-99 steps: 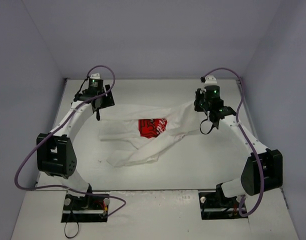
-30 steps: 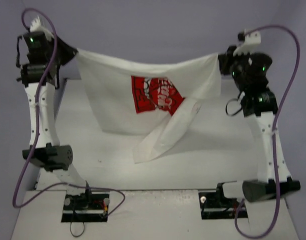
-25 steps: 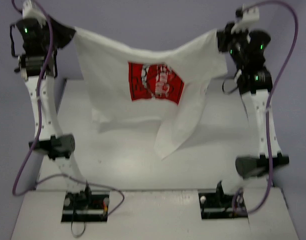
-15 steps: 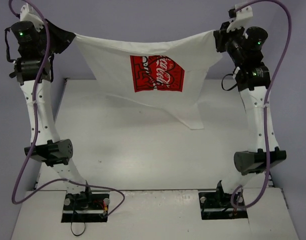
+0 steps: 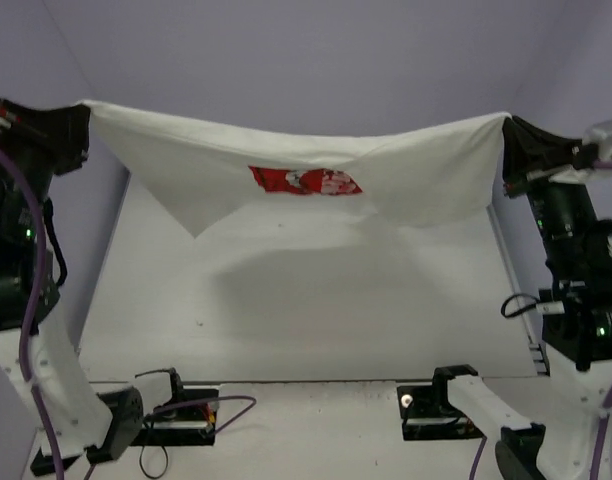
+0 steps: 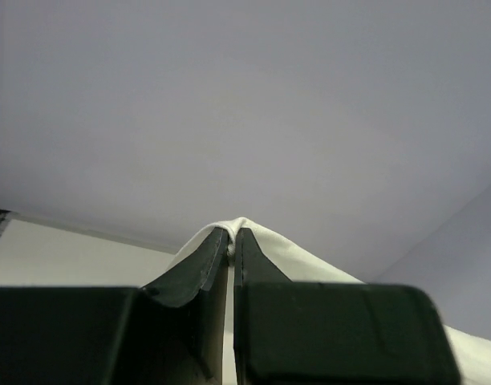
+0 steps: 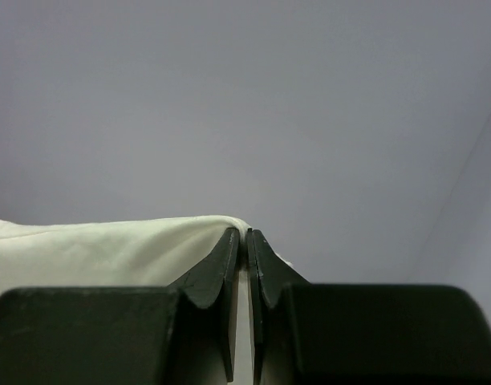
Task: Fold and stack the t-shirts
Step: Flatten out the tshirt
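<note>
The white t-shirt (image 5: 296, 165) hangs stretched in the air between both grippers, high above the table, with its red graphic (image 5: 304, 181) showing at the middle and a pointed corner drooping at the lower left. My left gripper (image 5: 83, 112) is shut on the shirt's left corner; in the left wrist view the fabric (image 6: 310, 265) bunches between the closed fingers (image 6: 232, 234). My right gripper (image 5: 508, 125) is shut on the right corner; in the right wrist view the cloth (image 7: 109, 249) drapes left from the closed fingers (image 7: 245, 234).
The white table top (image 5: 306, 310) lies below the hanging shirt, which casts a shadow on it. Grey walls stand behind and on both sides. Both arm bases and cables (image 5: 186, 410) sit at the near edge.
</note>
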